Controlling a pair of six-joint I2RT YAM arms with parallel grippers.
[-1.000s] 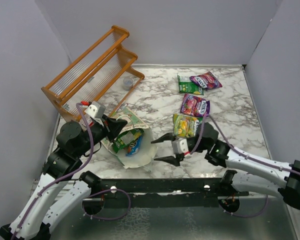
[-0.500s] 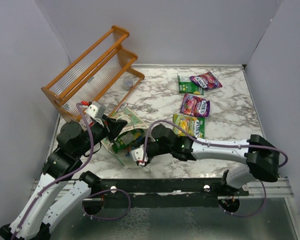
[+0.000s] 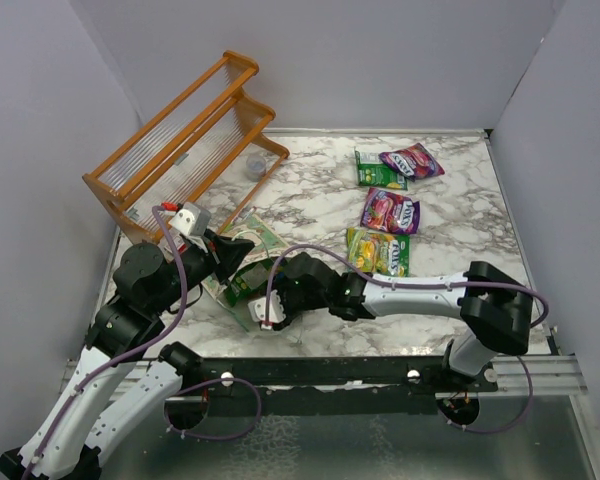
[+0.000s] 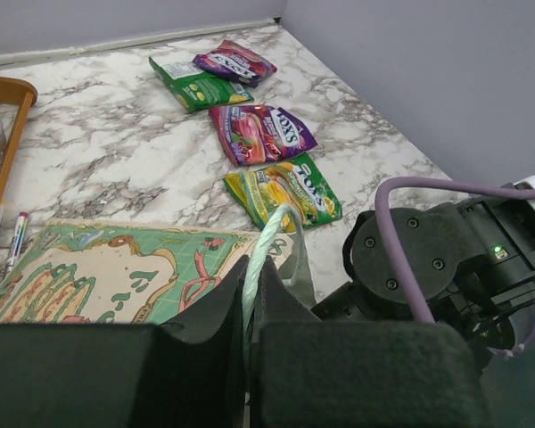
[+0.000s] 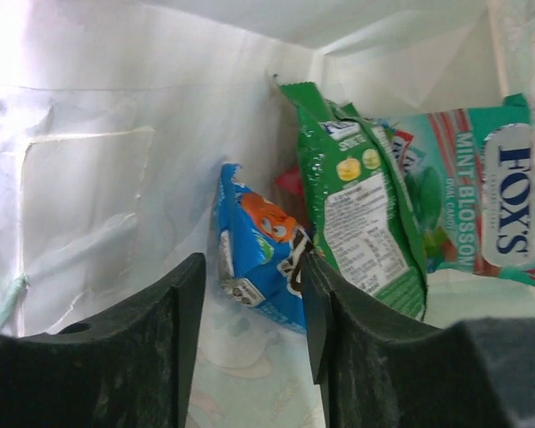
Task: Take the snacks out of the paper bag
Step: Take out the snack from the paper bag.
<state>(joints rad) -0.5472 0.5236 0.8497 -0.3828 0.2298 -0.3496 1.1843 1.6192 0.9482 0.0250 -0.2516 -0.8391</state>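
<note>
The paper bag [image 3: 248,238] lies on its side, mouth toward the right arm. My left gripper [image 4: 252,267] is shut on its pale string handle [image 4: 267,236]. My right gripper [image 5: 254,303] is inside the bag, open, its jaws either side of a blue snack packet [image 5: 259,259]. The right finger touches the packet and a gap shows at the left finger. Beside it in the bag lie a green packet [image 5: 361,214] and a teal mint packet [image 5: 481,205]. Several snacks lie out on the marble: green [image 3: 378,172], purple-pink [image 3: 412,160], purple [image 3: 390,211], yellow-green [image 3: 377,251].
An orange wooden rack [image 3: 185,150] stands at the back left with a small clear cup [image 3: 254,167] by its foot. A thin pen [image 4: 18,234] lies left of the bag. Grey walls close in on the left, back and right.
My right arm swung left from beside the bag into its mouth, and its jaws narrowed around the blue packet. The left gripper kept its hold on the handle.
</note>
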